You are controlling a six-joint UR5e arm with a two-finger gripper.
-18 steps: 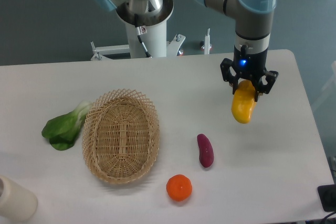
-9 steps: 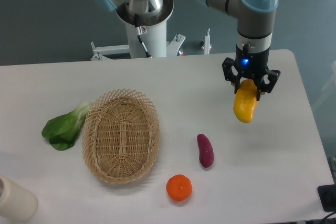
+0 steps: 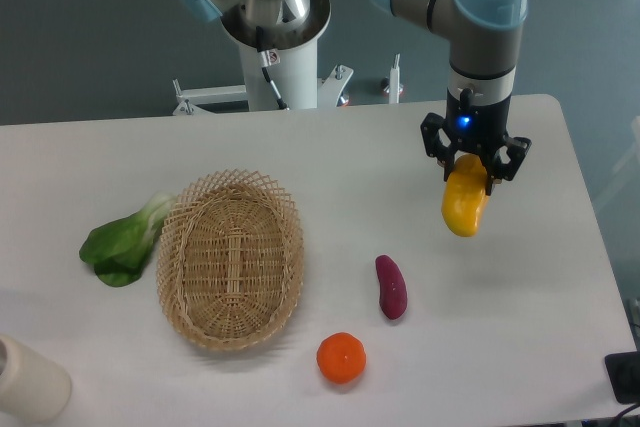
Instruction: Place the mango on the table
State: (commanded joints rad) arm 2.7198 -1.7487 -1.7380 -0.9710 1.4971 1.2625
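The yellow mango [image 3: 464,203] hangs upright from my gripper [image 3: 472,169], which is shut on its upper end. The mango is held well above the white table [image 3: 300,152], over the right part of it. Its lower end points down and stays apart from the surface. The black fingers [image 3: 497,161] flank the fruit's top on both sides.
An oval wicker basket [image 3: 231,257] lies left of centre. A purple tuber [image 3: 390,286] and a round orange fruit [image 3: 341,358] lie in front of the gripper's side. A leafy green [image 3: 124,242] lies left of the basket. A white cylinder [image 3: 28,380] stands at the front left corner.
The gripper with the mango shifted slightly, a few pixels right and up, then back left and down. Nothing else moved.
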